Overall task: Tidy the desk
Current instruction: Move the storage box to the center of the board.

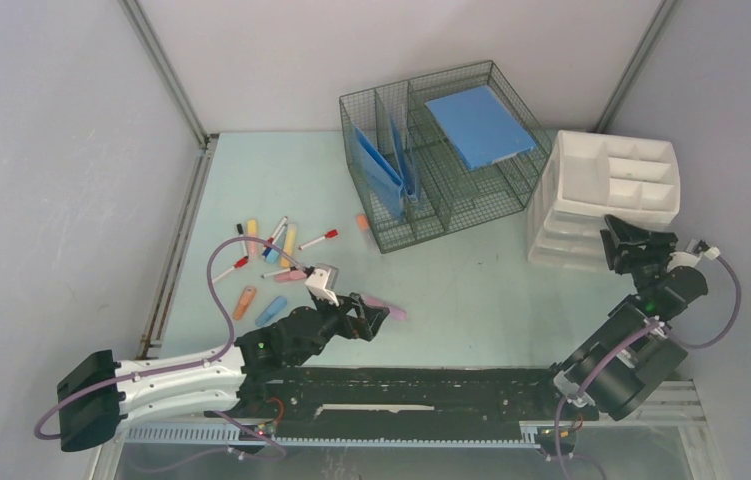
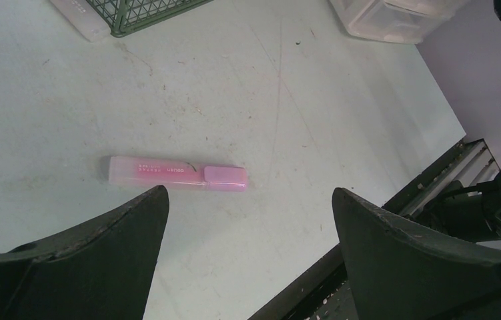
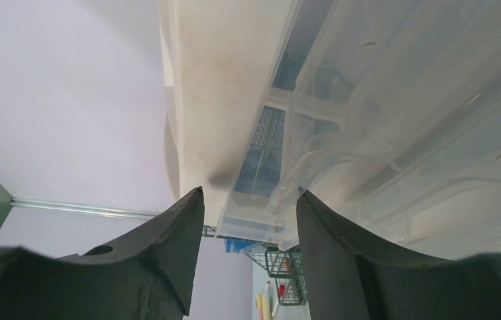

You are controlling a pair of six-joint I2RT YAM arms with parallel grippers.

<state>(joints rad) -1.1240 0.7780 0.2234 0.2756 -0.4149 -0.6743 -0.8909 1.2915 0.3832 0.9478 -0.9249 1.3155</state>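
A pink highlighter (image 1: 388, 309) lies flat on the pale mint-green desk (image 1: 481, 295), near its front middle. My left gripper (image 1: 369, 320) is open and empty, low over the desk just short of the highlighter. In the left wrist view the highlighter (image 2: 177, 175) lies just beyond my open gripper (image 2: 249, 193), nearer its left finger. My right gripper (image 1: 634, 247) is partly open against the front of the white drawer organiser (image 1: 611, 180). In the right wrist view the partly open gripper (image 3: 249, 193) has a clear drawer edge (image 3: 281, 180) between its fingers.
A green wire basket (image 1: 441, 150) at the back holds blue folders and a blue notebook (image 1: 478, 125). Several pens and highlighters (image 1: 276, 250) lie scattered at the left. A small orange piece (image 1: 362, 221) lies by the basket. A black rail (image 1: 421, 385) runs along the near edge.
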